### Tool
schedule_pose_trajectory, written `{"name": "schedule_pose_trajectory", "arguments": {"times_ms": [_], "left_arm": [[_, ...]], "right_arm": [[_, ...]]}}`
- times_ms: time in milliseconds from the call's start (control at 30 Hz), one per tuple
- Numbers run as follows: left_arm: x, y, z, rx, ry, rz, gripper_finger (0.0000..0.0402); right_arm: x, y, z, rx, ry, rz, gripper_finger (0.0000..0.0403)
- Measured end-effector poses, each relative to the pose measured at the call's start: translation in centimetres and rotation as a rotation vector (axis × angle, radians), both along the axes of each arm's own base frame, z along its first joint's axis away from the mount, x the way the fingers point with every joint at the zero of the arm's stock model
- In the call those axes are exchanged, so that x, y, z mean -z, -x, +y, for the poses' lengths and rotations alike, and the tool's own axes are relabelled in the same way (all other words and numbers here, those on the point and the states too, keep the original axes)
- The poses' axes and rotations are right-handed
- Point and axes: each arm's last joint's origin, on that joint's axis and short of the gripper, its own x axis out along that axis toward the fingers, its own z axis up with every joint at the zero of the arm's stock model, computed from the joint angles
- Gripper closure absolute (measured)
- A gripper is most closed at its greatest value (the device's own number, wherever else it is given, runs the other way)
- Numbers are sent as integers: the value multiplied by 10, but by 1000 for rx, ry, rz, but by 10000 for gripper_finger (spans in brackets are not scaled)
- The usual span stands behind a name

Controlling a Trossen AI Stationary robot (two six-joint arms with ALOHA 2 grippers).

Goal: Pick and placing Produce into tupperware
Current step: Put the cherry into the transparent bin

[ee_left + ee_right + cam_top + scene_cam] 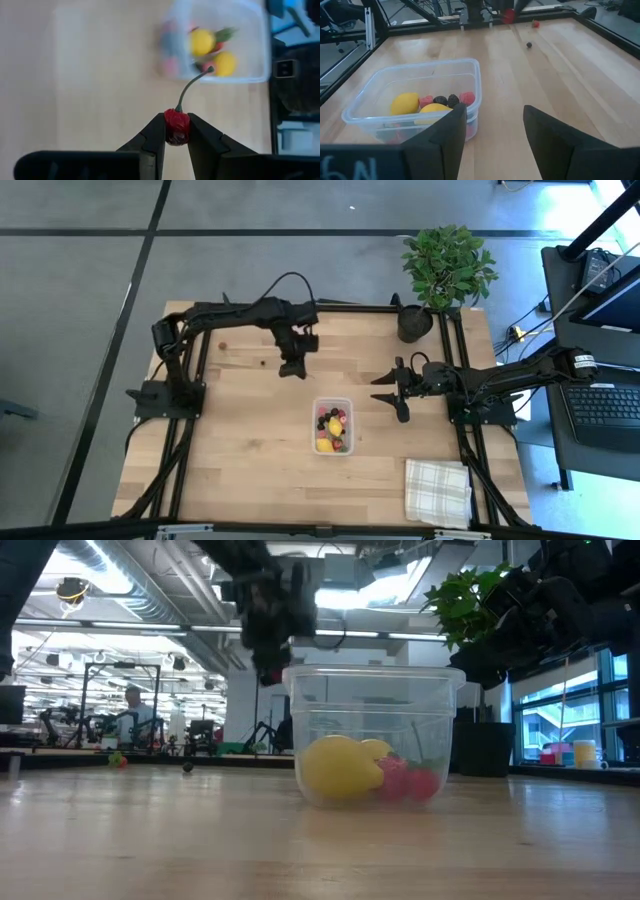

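Now left gripper [176,131] fingers clamped on a red cherry [176,126], stem pointing ahead toward the tupperware [216,41] with lemons [202,41] and berries inside. Right gripper [492,131] fingers spread, empty, tupperware just ahead on the bench [250,450].

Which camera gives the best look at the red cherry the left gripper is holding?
The left wrist view: the cherry sits pinched in the left gripper, stem visible. The right wrist view shows a distant red blur; high and low views hide it.

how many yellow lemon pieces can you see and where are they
2. Both small round yellow lemon-like pieces lie inside the clear rectangular plastic tub, side by side among red and dark berries: one near its end wall, the other beside it. Others could be hidden underneath.
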Motion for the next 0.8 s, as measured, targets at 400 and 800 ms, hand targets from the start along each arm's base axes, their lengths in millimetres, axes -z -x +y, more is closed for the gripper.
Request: {"name": "schedule_pose_trajectory", "arguments": {"times_ms": [400,800], "left_arm": [[-20,-47,-92,370,-203,-294,340],[-23,-60,-167,299,-520,-295,341]], "right_arm": [[0,0,0,-2,5,0,205],[0,0,0,-8,24,1,205]]}}
